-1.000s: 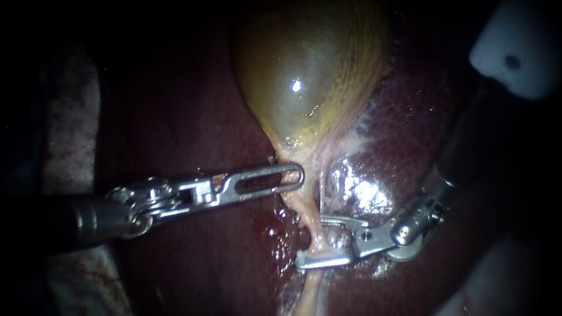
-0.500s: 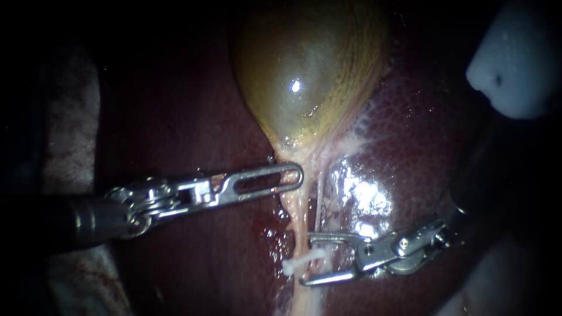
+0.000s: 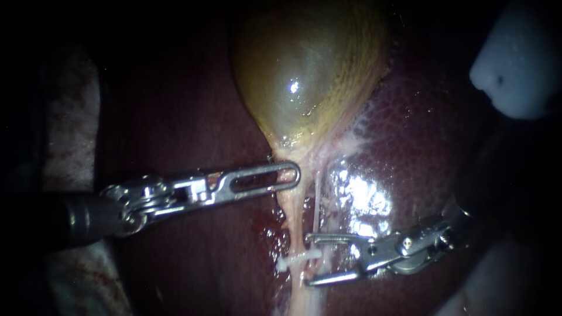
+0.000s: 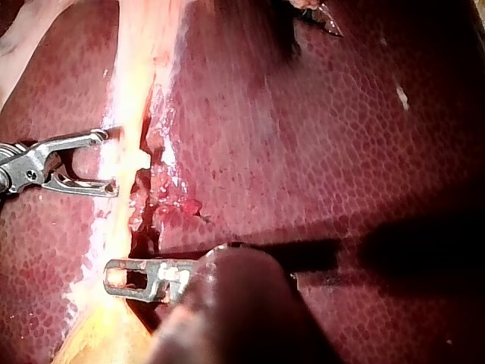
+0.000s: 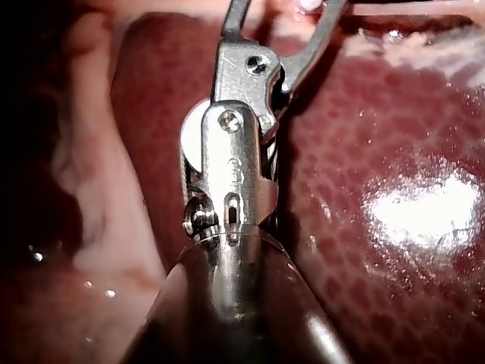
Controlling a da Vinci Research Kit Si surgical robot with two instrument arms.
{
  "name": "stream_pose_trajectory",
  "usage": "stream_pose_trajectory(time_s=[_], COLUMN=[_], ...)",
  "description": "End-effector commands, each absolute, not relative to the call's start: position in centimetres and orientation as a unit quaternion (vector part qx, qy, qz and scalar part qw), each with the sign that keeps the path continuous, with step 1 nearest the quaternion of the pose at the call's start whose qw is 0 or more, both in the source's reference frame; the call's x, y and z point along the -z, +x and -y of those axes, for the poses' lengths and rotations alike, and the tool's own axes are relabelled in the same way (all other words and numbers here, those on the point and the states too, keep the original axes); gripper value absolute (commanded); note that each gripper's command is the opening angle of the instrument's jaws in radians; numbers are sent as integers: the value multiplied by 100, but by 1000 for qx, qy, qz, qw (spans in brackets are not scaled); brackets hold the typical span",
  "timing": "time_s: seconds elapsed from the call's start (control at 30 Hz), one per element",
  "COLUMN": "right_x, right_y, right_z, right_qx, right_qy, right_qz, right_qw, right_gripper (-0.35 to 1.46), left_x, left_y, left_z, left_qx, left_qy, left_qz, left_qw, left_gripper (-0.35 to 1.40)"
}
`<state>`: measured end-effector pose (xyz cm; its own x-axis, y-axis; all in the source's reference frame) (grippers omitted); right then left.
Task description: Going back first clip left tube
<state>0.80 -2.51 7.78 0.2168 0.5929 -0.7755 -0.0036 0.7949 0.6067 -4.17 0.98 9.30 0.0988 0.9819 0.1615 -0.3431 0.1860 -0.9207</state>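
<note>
**Change since one second earlier.** The right instrument (image 3: 310,261) has released the left tube (image 3: 295,225) and drawn back a little toward the right. This leaves a white clip (image 3: 290,262) exposed across the tube. The left instrument (image 3: 295,174) has shifted only slightly.

**Endoscope view, left to right.**
- **Far left:** pale, blood-stained material (image 3: 67,117) lies in dim light.
- **Left instrument:** the dark shaft enters from the left. Its tool, a slotted metal end, lies flat across the neck of the gallbladder (image 3: 304,64), where the neck narrows into the left tube. Only the upper face shows, so whether the tool pinches tissue cannot be told.
- **Gallbladder and tubes:** the gallbladder is yellow-green and glossy and rests on the dark red liver (image 3: 410,129). The left tube runs down from the neck as a pale band. A thinner strand (image 3: 318,199) lies just beside it on the right.
- **Clip:** it sits crosswise on the left tube, slightly tilted, below the left instrument's tool.
- **Right instrument:** its tool is spread and holds nothing. One jaw stands above the clip's right end and one below, and the tips overlap the tube's right edge.
- **Upper right:** a rounded white object (image 3: 515,64).

**Left wrist view.** The right instrument's spread tool (image 4: 107,163) stands beside the tube, ahead of the left instrument's tool (image 4: 125,279).
</note>
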Motion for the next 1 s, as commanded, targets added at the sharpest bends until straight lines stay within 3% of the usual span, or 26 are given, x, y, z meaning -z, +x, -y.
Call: stream_pose_trajectory(time_s=[0.03, 0.6, 1.0], right_x=[-778, -732, -718], right_y=[78, 18, -14], right_z=[250, 214, 211], right_qx=[-204, -190, -180], right_qy=[250, 211, 208], right_qz=[-590, -596, -599], right_qw=[740, 751, 752], right_gripper=[60, 60, 60], left_x=[-930, -937, -954], left_y=[-417, -417, -410], left_z=[-98, -99, -101], left_qx=[-517, -518, -521], left_qy=[-373, -374, -376], left_qz=[428, 427, 429], left_qw=[640, 639, 635], left_gripper=[-35, -35, -35])
